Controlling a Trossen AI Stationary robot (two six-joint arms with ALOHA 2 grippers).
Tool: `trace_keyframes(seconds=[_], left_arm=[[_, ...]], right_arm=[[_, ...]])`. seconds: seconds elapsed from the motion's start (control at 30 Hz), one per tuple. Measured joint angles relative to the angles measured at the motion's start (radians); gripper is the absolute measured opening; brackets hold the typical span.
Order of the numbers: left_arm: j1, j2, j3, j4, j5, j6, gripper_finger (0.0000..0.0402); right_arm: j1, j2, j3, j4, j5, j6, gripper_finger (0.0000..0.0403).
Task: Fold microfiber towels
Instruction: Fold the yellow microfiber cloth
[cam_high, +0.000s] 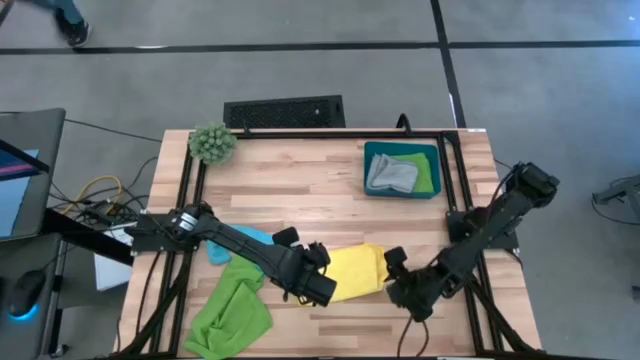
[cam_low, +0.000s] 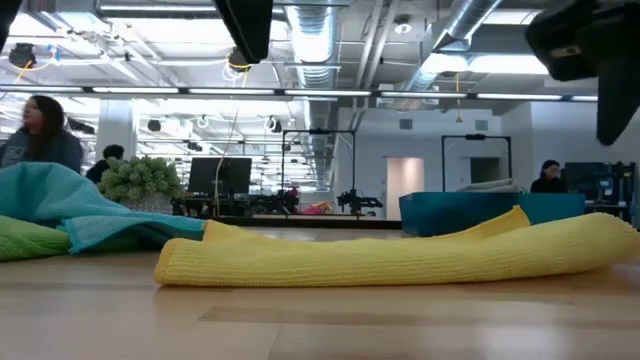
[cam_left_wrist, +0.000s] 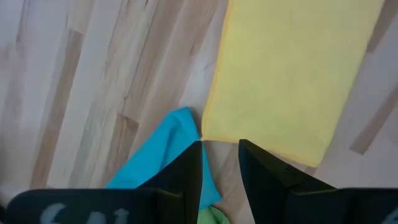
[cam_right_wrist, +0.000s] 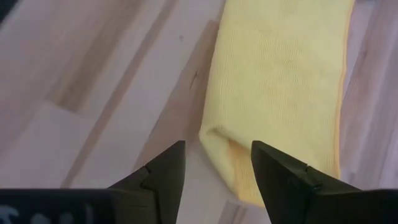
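**A:** So where's the yellow towel (cam_high: 358, 268) sitting?

**B:** Near the front edge of the table (cam_high: 300, 185), about mid-width, folded into a flat strip. Its long axis runs left-right across the table. In the low view it's a low roll with a folded edge facing the camera.

**A:** And the grippers?

**B:** Left gripper (cam_high: 322, 287) is at the towel's left end, fingers (cam_left_wrist: 186, 174) slightly apart and holding nothing; its wrist view shows the tips just off the yellow corner. Right gripper (cam_high: 398, 290) is at the right end, jaws half open and empty, hovering over the folded end.

**A:** Other towels?

**B:** A light blue towel (cam_high: 232, 245) lies under the left arm, touching the yellow one's corner in the left wrist view. A lime green towel (cam_high: 232, 312) is crumpled at the front left, hanging over the table edge.

**A:** Any containers?

**B:** One teal bin (cam_high: 372, 150) at the back right. Inside are a grey towel (cam_high: 390, 174) and a green towel (cam_high: 424, 174), the grey one partly on top.

**A:** Any labels or writing?

**B:** None that can be read. There's a fuzzy green plant ball (cam_high: 212, 143) at the back left corner, and people (cam_low: 40, 135) show in the room behind in the low view.
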Motion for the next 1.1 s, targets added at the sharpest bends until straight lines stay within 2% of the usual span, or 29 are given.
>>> trace_keyframes(seconds=[0.27, 0.37, 0.5, 0.83, 1.1], left_arm=[[-0.029, 0.001, 0.0, 0.001, 0.001, -0.009, 0.0098], [-0.031, 0.001, 0.0, 0.001, 0.001, -0.017, 0.0098], [-0.032, 0.001, 0.0, 0.001, 0.005, -0.021, 0.0098], [-0.037, 0.002, 0.0, 0.001, 0.023, -0.043, 0.0098], [-0.038, 0.002, 0.0, 0.001, 0.023, -0.043, 0.0098]], right_arm=[[0.047, 0.169, 0.0, 0.082, 0.093, -0.026, 0.0208], [0.054, 0.216, 0.0, 0.111, 0.109, -0.04, 0.0207], [0.053, 0.26, 0.0, 0.137, 0.182, -0.041, 0.0206], [0.067, 0.273, 0.025, 0.139, 0.251, -0.041, 0.0206], [0.041, 0.292, 0.025, 0.124, 0.232, -0.027, 0.0205]])
